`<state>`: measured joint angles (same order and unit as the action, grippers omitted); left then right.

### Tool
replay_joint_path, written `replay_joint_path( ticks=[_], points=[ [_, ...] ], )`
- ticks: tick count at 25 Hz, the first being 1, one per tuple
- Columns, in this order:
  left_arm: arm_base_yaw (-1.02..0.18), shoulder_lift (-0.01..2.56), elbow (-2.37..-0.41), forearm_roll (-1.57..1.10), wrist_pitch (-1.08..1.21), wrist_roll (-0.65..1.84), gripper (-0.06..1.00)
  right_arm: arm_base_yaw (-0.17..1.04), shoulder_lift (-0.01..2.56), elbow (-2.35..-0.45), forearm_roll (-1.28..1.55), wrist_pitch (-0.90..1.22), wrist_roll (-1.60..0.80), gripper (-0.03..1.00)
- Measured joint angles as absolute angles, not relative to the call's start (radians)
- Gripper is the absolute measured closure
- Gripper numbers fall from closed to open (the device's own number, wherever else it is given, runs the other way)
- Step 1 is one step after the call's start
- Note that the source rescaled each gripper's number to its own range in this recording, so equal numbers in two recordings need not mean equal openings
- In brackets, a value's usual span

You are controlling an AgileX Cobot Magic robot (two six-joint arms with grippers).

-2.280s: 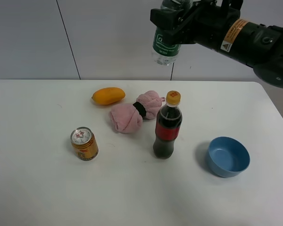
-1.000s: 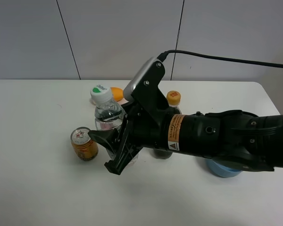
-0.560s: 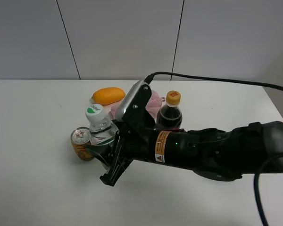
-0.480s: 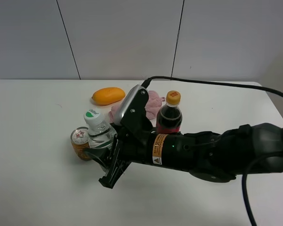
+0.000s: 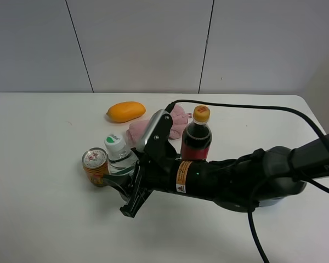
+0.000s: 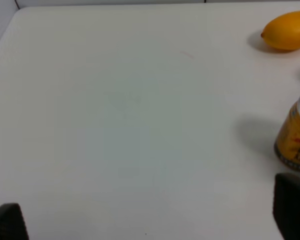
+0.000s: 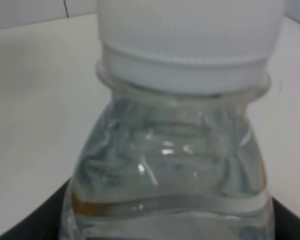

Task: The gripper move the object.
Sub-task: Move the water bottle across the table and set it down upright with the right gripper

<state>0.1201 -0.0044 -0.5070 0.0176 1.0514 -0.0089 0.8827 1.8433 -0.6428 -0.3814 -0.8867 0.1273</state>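
The small clear water bottle (image 5: 120, 162) with a white cap (image 5: 114, 141) stands upright in my right gripper (image 5: 122, 192), which is shut around its lower body. The black right arm reaches across from the right, low over the table. The bottle is right beside a gold can (image 5: 96, 166); its base is hidden by the fingers. The right wrist view is filled by the bottle's neck and shoulder (image 7: 170, 165), with a dark finger (image 7: 40, 225) at its side. My left gripper (image 6: 147, 220) is open and empty over bare table and does not show in the exterior view.
A dark cola bottle (image 5: 196, 139) with a yellow cap stands just behind the right arm. A pink towel (image 5: 145, 129) and an orange mango (image 5: 126, 111) lie further back. The left wrist view shows the can (image 6: 296, 135) and the mango (image 6: 287, 31).
My right gripper brought the bottle down from high at the back right to table level beside the can. In the last half second it sank a little lower.
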Motion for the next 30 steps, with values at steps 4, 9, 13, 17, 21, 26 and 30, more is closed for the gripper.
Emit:
replay_joint_path(
  ticks=[4, 9, 13, 17, 21, 26, 30],
  points=[
    [0.120, -0.004, -0.507, 0.018, 1.051, -0.009, -0.06, 0.851, 1.862, -0.643, -0.417, -0.945, 0.129, 0.97],
    [0.120, -0.004, -0.507, 0.018, 1.051, -0.009, -0.06, 0.831, 1.867, -0.643, -0.500, -0.970, 0.148, 0.97],
    [0.120, -0.004, -0.507, 0.018, 1.051, -0.009, -0.06, 0.816, 1.868, -0.643, -0.542, -0.970, 0.148, 0.97],
    [0.120, -0.004, -0.507, 0.018, 1.051, -0.009, -0.06, 0.816, 1.868, -0.643, -0.559, -0.970, 0.160, 0.97],
    [0.120, -0.004, -0.507, 0.018, 1.051, -0.009, -0.06, 0.814, 1.868, -0.643, -0.598, -0.977, 0.172, 0.97],
    [0.120, -0.004, -0.507, 0.018, 1.051, -0.009, -0.06, 0.814, 1.868, -0.643, -0.589, -0.983, 0.183, 0.97],
    [0.120, -0.004, -0.507, 0.018, 1.051, -0.009, -0.06, 0.814, 1.868, -0.681, -0.575, -0.903, 0.257, 0.97]
  ],
)
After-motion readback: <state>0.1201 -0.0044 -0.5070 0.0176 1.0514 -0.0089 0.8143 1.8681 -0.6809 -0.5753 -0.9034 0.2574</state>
